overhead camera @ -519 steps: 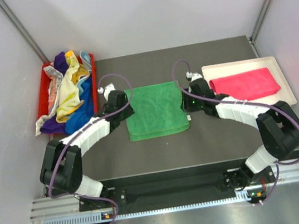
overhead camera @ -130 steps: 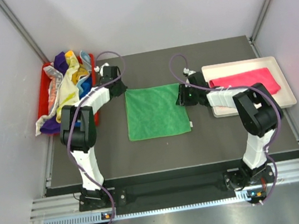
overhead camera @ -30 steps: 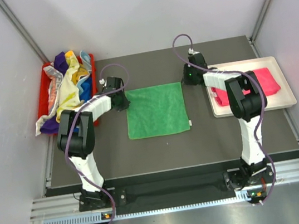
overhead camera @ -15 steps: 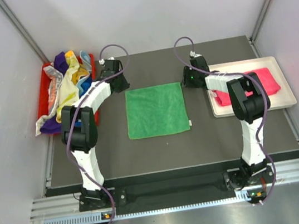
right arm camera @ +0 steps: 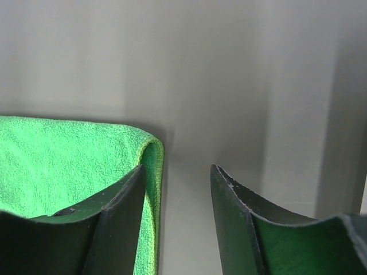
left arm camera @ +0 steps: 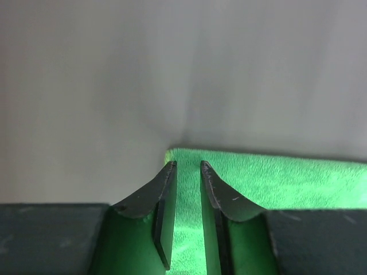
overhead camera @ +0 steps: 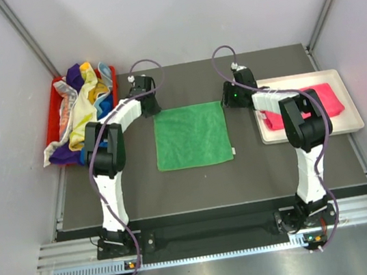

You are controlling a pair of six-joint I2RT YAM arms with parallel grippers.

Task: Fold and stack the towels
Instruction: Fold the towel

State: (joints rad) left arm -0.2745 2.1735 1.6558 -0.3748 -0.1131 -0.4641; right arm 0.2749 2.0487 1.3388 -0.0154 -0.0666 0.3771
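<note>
**Far edge of the green towel, both grippers in place.** The green towel (overhead camera: 191, 136) lies flat and square on the dark table (overhead camera: 197, 184), one gripper at each of its far corners.

**Left gripper** (left arm camera: 188, 166): the jaws stand narrowly apart, a thin slit between the two dark fingers (left arm camera: 150, 197). The towel's far-left corner lies directly beneath the tips and shows green through the slit. Its edge ends just ahead of them, with bare table beyond. Nothing is pinched between the jaws. Whether the tips rest on the cloth or stand just above it cannot be told from the wrist view.

**Right gripper** (right arm camera: 176, 167): the jaws stand moderately wide and hold nothing. The finger on the towel side sits over the far-right corner, whose rolled edge curls up just ahead of that tip. The other finger is over bare table, clear of the cloth.

**Surroundings:** outward of the right gripper, a pink towel (overhead camera: 328, 98) lies folded on the white tray (overhead camera: 354, 124). Outward of the left gripper, a heap of towels (overhead camera: 83, 114) in mixed colours fills the red bin (overhead camera: 113, 75) and spills over its near end.
</note>
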